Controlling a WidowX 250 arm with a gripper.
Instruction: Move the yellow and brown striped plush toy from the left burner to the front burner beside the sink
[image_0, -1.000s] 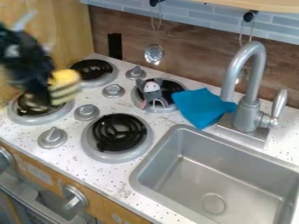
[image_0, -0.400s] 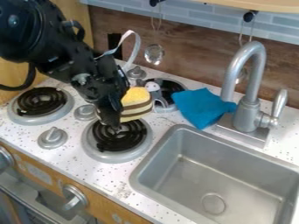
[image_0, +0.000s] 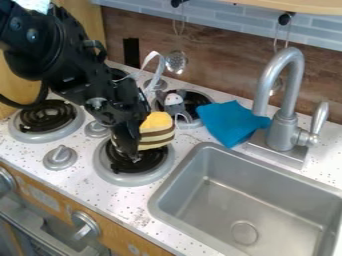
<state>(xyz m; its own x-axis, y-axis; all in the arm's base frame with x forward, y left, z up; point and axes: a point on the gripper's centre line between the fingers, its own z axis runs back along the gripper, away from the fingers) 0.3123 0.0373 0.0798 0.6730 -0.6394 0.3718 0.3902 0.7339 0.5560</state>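
Observation:
Over the front burner, my gripper (image_0: 135, 144) is shut on a plush cake slice (image_0: 157, 131) with a yellow top and brown and cream stripes. The slice shows on the gripper's right side, above the burner's right part. Behind it, a grey toy mouse (image_0: 174, 102) sits on the back right burner. A blue cloth (image_0: 232, 121) lies crumpled to the right of the mouse, by the faucet base. Part of the front burner (image_0: 136, 172) is hidden by the gripper and the slice.
The metal sink (image_0: 230, 200) takes up the lower right, with its tall faucet (image_0: 287, 100) behind. Grey knobs (image_0: 60, 157) stand among the burners, and a left burner (image_0: 47, 120) lies beneath the arm. Small utensils (image_0: 176, 62) hang at the back wall.
From the upper left, my gripper has carried the cake slice rightward to the front burner, then slightly lower. The mouse and cloth have stayed put.

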